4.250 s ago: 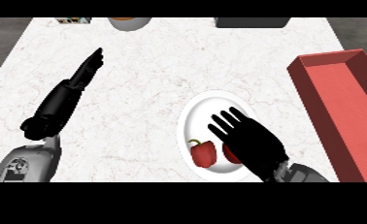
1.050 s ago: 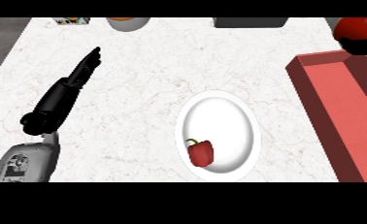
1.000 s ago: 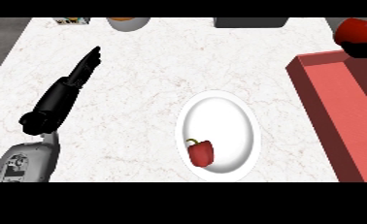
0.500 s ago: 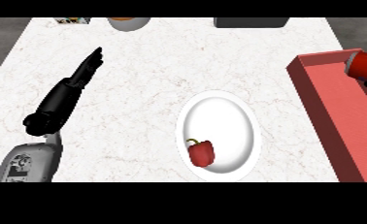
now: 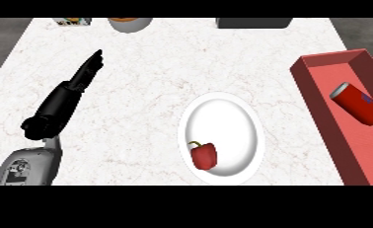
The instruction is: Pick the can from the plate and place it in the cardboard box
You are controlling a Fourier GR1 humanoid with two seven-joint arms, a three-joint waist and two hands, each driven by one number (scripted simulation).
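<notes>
A red can [image 5: 354,103] lies tilted on its side inside the red cardboard box [image 5: 318,96] at the counter's right edge. Nothing touches the can. The white plate [image 5: 221,137] sits in the lower middle and holds only a red bell pepper [image 5: 204,155]. At the left, my left hand [image 5: 82,76] rests open with straight fingers pointing away from me, far from the plate and the box. My right hand shows nowhere in the head view.
Along the far edge stand a grey bowl [image 5: 130,23], a small printed box [image 5: 73,21] and a dark rectangular object [image 5: 253,22]. The white marble counter [image 5: 160,69] spreads between my left hand and the plate.
The can came in at the upper right, moved down over the box and now lies inside it. The right hand, over the plate earlier, has left the view. The left hand stayed still.
</notes>
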